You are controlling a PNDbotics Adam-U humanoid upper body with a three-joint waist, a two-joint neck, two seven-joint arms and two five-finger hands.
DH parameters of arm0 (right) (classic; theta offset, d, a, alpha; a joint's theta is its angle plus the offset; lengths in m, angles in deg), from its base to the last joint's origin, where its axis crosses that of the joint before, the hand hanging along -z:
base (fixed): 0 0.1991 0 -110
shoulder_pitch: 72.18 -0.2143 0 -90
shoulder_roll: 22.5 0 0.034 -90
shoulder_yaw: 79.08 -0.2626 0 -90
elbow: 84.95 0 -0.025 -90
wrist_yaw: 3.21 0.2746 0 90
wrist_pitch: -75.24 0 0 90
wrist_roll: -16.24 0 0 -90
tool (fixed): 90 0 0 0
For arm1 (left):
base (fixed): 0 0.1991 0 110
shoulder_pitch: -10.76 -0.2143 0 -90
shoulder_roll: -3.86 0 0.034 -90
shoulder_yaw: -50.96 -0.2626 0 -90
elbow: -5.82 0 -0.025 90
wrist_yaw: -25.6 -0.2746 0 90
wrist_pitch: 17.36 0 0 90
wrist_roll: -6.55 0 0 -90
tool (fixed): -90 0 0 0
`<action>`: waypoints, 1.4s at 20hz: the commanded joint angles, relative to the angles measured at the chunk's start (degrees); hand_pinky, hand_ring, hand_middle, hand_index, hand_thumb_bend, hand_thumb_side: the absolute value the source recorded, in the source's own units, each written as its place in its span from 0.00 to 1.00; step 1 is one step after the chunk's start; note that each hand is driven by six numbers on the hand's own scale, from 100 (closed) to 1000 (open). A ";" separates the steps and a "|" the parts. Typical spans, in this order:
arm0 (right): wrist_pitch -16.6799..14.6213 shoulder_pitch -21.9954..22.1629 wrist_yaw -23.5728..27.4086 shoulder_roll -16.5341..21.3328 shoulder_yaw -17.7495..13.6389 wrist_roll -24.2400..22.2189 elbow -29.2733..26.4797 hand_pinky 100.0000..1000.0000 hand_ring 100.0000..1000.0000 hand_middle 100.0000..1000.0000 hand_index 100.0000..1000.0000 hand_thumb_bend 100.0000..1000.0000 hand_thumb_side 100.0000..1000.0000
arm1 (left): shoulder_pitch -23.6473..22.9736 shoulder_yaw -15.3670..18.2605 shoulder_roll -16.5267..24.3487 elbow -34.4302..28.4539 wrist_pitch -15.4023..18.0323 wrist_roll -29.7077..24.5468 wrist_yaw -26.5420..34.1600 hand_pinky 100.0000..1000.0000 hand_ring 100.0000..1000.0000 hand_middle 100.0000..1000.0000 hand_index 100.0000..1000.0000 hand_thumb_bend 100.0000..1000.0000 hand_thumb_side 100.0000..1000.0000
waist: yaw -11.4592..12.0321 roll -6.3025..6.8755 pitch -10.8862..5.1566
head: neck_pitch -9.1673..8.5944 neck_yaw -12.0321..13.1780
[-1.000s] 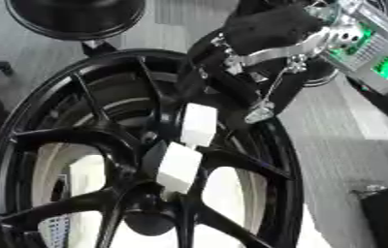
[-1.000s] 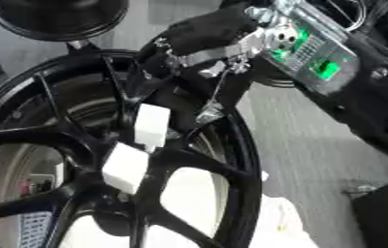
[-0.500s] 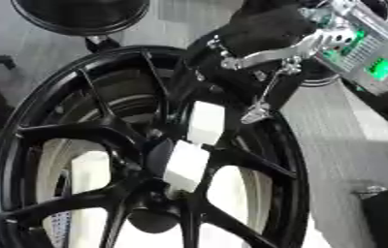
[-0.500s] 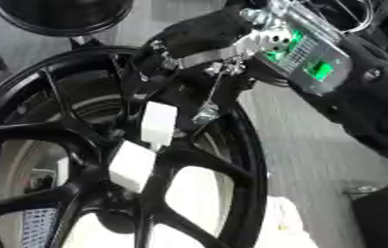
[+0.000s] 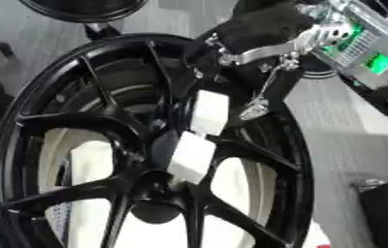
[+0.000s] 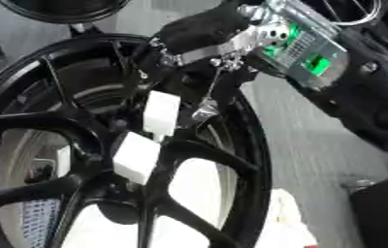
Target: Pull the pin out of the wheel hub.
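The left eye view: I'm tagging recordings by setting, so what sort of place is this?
Probably a garage or wheel workshop. A large black spoked alloy wheel fills the view, a second dark round wheel-like object stands beyond it, and the floor is grey.

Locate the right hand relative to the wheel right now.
In the left eye view the right hand comes in from the upper right and sits over the wheel's upper rim, above the two white blocks on the spokes.
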 commanded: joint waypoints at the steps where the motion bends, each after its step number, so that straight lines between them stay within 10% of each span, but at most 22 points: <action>1: -2.34 0.84 1.78 3.65 -1.65 -2.83 -3.38 0.89 0.86 0.80 0.84 0.23 0.00 | 0.58 0.84 0.47 -0.93 -0.25 0.22 -0.15 0.83 0.71 0.58 0.84 0.00 0.57 | 0.16 0.46 -0.92 | 0.17 -0.17; 28: -2.35 3.07 0.06 5.15 -2.84 -3.86 -5.86 0.90 0.86 0.79 0.84 0.34 0.00 | 0.70 1.05 -0.50 -0.93 -0.85 0.04 0.12 0.84 0.70 0.57 0.84 0.00 0.59 | 1.27 -0.35 -0.94 | -1.64 -0.56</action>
